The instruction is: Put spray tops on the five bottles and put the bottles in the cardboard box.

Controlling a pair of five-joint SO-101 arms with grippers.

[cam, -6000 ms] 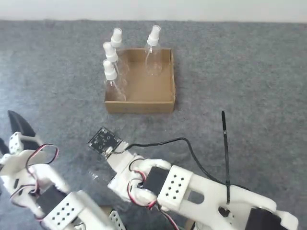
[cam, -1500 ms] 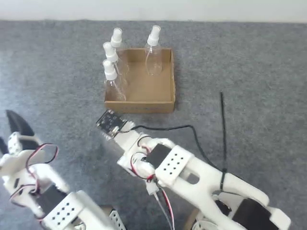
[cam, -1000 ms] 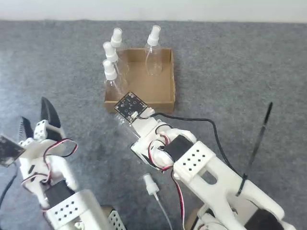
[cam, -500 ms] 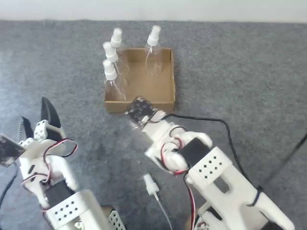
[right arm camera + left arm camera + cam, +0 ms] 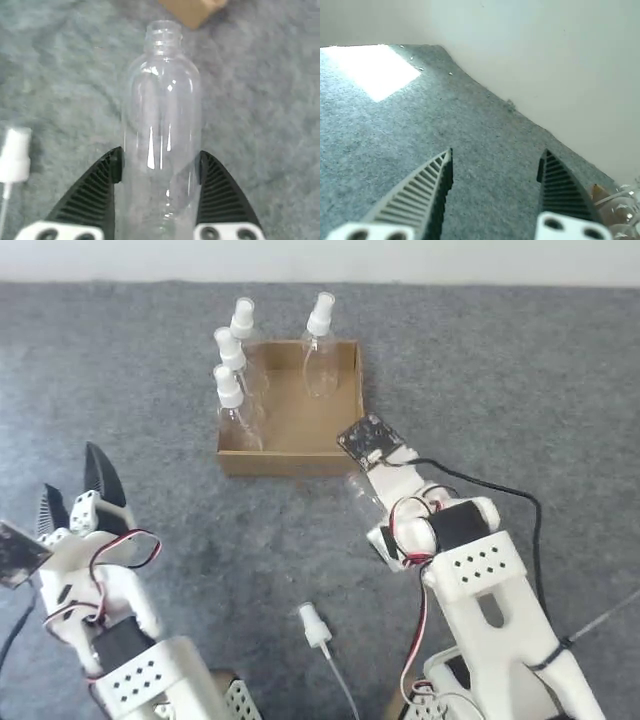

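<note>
A clear bottle [image 5: 162,115] with an open threaded neck and no top lies between the fingers of my right gripper [image 5: 160,157], which is shut on its body. From above, this bottle [image 5: 364,498] hangs just in front of the right front corner of the cardboard box [image 5: 292,462]. A white spray top [image 5: 314,625] with its thin tube lies on the carpet nearer the arms; this spray top [image 5: 14,154] is apart from the held bottle. Several capped bottles [image 5: 240,412] stand in the box. My left gripper [image 5: 496,155] is open and holds nothing, at the lower left [image 5: 72,480].
Grey carpet [image 5: 520,390] covers the table, with free room right of the box and between the arms. A pale wall [image 5: 545,55] rises beyond the carpet edge. A black cable [image 5: 500,490] loops off the right arm.
My right arm has swung the uncapped bottle from the lower left up to the box front, then right to its front corner. The spray top came into sight on the carpet. The left arm moved sideways earlier, then stayed still.
</note>
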